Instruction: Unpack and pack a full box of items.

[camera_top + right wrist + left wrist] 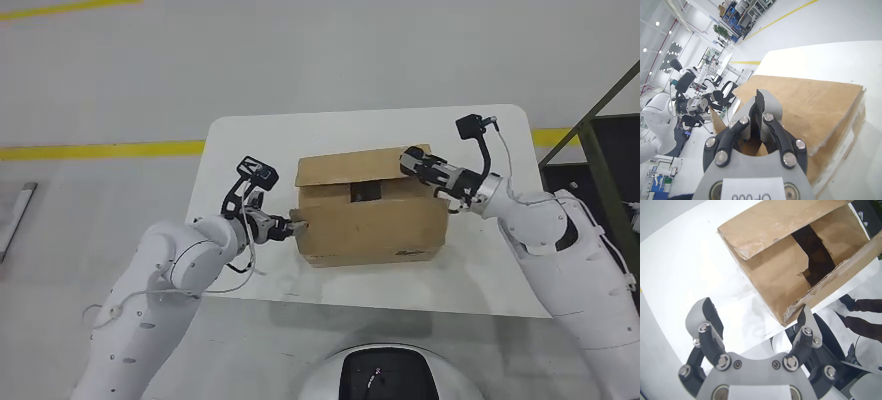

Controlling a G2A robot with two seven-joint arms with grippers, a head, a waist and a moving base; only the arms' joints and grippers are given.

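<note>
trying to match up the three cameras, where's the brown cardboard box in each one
top view: brown cardboard box mid-table, between both arms.
left wrist view: the box just beyond the left gripper, its jaws open.
right wrist view: the box under and beyond the right gripper, jaws shut.
shared landmark: the white table under the box.
</note>
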